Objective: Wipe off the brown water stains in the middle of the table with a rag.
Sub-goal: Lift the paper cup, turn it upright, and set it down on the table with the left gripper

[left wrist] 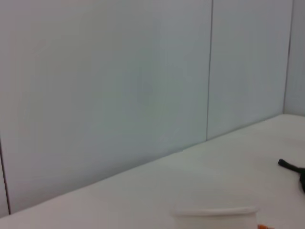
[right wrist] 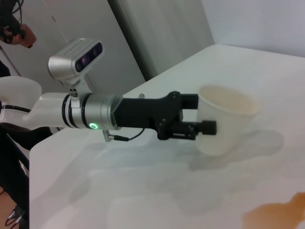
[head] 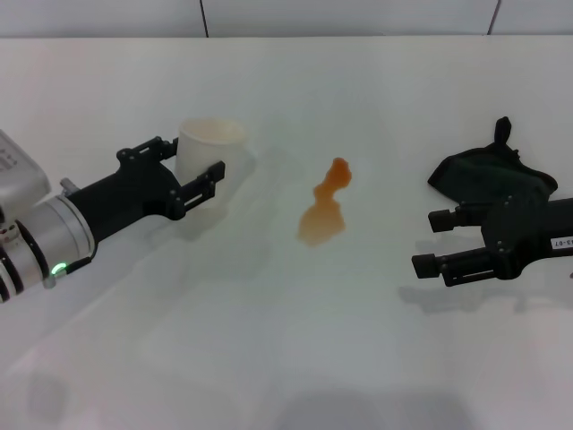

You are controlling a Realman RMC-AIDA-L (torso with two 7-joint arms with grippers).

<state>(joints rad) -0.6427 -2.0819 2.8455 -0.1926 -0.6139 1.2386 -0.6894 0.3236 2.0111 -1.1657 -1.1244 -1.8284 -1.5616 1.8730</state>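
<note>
My right hand is raised above the worktop with its fingers spread wide and empty, the black rag lying just behind it, so I'd back it up over the lump, close on the thick folds rather than the pointed tip, and only then sweep toward the stain in the middle. My left hand is spread around the pale cup, apparently touching it. The worktop is plain white and smooth, with pale wall panels beyond.
</note>
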